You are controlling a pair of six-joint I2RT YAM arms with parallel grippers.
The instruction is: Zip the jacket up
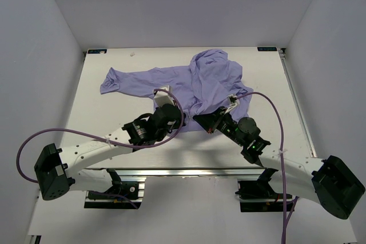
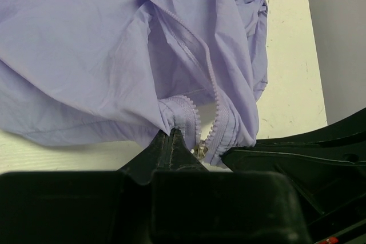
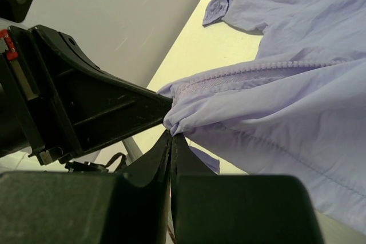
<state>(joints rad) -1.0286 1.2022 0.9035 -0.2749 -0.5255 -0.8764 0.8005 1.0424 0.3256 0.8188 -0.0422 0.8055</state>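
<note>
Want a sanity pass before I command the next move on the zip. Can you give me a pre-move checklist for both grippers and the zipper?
1. Left gripper shut on the jacket hem: ok.
2. Right gripper shut on the hem of the other front edge: ok.
3. Zipper slider in view at the bottom, between the two grips: ok.
4. Slider held by a gripper: not ok. Both seem to pinch fabric beside it.
5. Both rows of zipper teeth seated in the slider: cannot tell.
6. Jacket lying flat along the zipper: not ok. It is bunched and wrinkled.
</note>
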